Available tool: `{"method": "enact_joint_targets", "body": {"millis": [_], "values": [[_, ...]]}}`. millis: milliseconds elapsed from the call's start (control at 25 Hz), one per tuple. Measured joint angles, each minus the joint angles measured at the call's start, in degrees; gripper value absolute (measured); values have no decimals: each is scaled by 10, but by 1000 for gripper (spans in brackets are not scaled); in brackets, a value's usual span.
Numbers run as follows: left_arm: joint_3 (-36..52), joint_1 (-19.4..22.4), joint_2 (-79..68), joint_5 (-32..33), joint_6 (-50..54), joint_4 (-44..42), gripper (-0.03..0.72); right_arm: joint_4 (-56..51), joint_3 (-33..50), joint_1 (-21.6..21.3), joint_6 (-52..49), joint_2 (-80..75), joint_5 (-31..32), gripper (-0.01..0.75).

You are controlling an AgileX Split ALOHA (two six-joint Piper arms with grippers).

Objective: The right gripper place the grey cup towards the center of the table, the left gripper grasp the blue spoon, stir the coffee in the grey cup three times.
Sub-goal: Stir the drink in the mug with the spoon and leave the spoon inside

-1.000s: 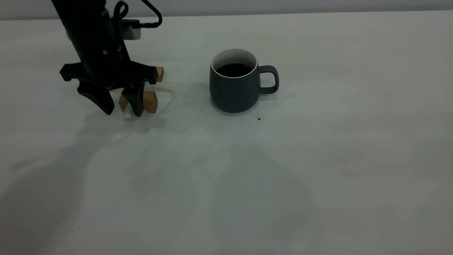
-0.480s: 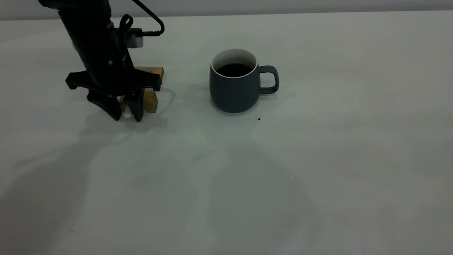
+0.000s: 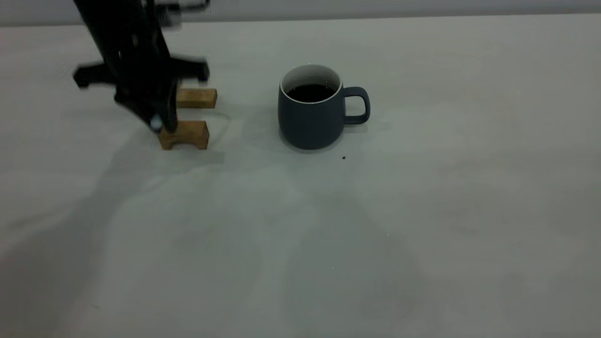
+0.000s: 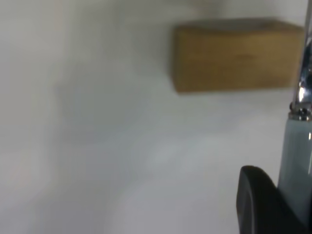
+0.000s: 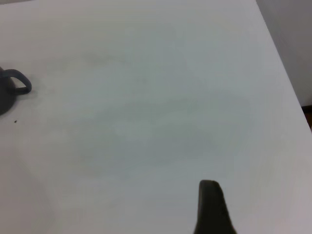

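Note:
The grey cup (image 3: 310, 117) stands upright near the table's (image 3: 422, 211) middle, its handle pointing right. Dark coffee (image 3: 311, 92) lies flat inside it. At the far left my left gripper (image 3: 162, 121) hangs above the table, shut on the blue spoon (image 3: 155, 124), whose pale end shows between the jaws. In the left wrist view the spoon's light-blue handle (image 4: 297, 156) and metal neck (image 4: 304, 73) run beside one black finger (image 4: 258, 204). The right wrist view shows one black finger (image 5: 210, 207) over bare table, with the cup's handle (image 5: 18, 84) far off.
Two brown wooden blocks (image 3: 197, 98) (image 3: 184, 134) sit on the table just under and behind the left gripper; one block (image 4: 239, 56) shows in the upper part of the left wrist view. A tiny dark speck (image 3: 343, 157) lies in front of the cup. The table's edge (image 5: 285, 73) runs near the right arm.
The left gripper's jaws closed on the blue spoon, then rose, lifting it off the wooden blocks. Both blocks now show. The cup has not moved.

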State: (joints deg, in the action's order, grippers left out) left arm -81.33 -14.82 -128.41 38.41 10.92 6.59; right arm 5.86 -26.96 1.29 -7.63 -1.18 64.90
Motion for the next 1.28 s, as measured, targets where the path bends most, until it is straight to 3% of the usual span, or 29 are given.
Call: {"method": "enact_joint_targets", "body": {"millis": [280,600,880,1040,1120,1280], "values": [[-9,0,90,104,-22,170,150,0,0,0,0,0,0,541],[-9,0,107,179,-38,411,150,0,0,0,0,0,0,541],[-9,0,107,221,-40,637,150,0,0,0,0,0,0,541],[-9,0,107,233,-39,714,150,0,0,0,0,0,0,541],[-9,0,107,233,-14,725,150,0,0,0,0,0,0,541],[-9,-8,107,204,154,741,150,0,0,0,0,0,0,541]]}}
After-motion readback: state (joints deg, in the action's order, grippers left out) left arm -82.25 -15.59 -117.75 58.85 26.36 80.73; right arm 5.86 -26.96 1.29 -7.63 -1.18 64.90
